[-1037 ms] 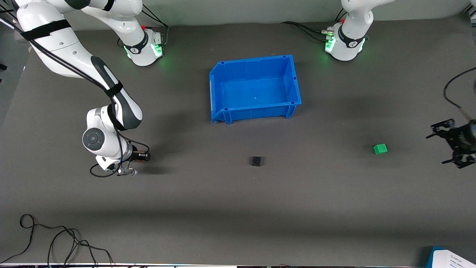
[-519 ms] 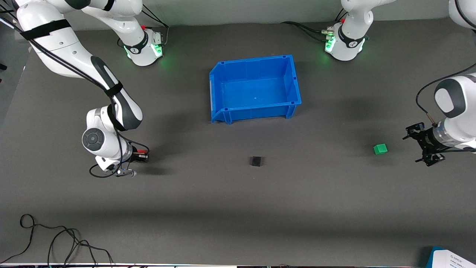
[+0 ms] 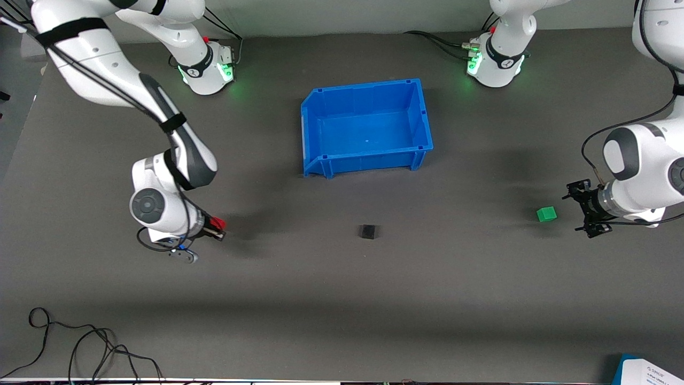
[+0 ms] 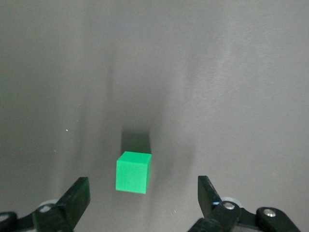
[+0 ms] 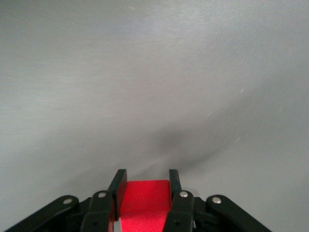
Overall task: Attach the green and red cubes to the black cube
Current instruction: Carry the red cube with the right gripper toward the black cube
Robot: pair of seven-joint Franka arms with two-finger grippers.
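The black cube (image 3: 367, 231) sits on the grey mat near the middle, nearer the front camera than the blue bin. The green cube (image 3: 546, 214) lies toward the left arm's end of the table. My left gripper (image 3: 587, 215) is open and empty, low beside the green cube; in the left wrist view the green cube (image 4: 133, 172) lies just ahead of the gap between my open fingers. My right gripper (image 3: 216, 229) is shut on the red cube (image 3: 217, 222), just above the mat toward the right arm's end. The right wrist view shows the red cube (image 5: 143, 200) clamped between the fingers.
The blue bin (image 3: 315, 115) stands open between the two arm bases. Loose black cables (image 3: 80, 347) lie at the mat's near edge toward the right arm's end. A white and blue box corner (image 3: 649, 371) shows at the near corner toward the left arm's end.
My left gripper has lowered and moved toward the green cube, close beside it now. My right gripper has lifted and shifted slightly toward the black cube with the red cube.
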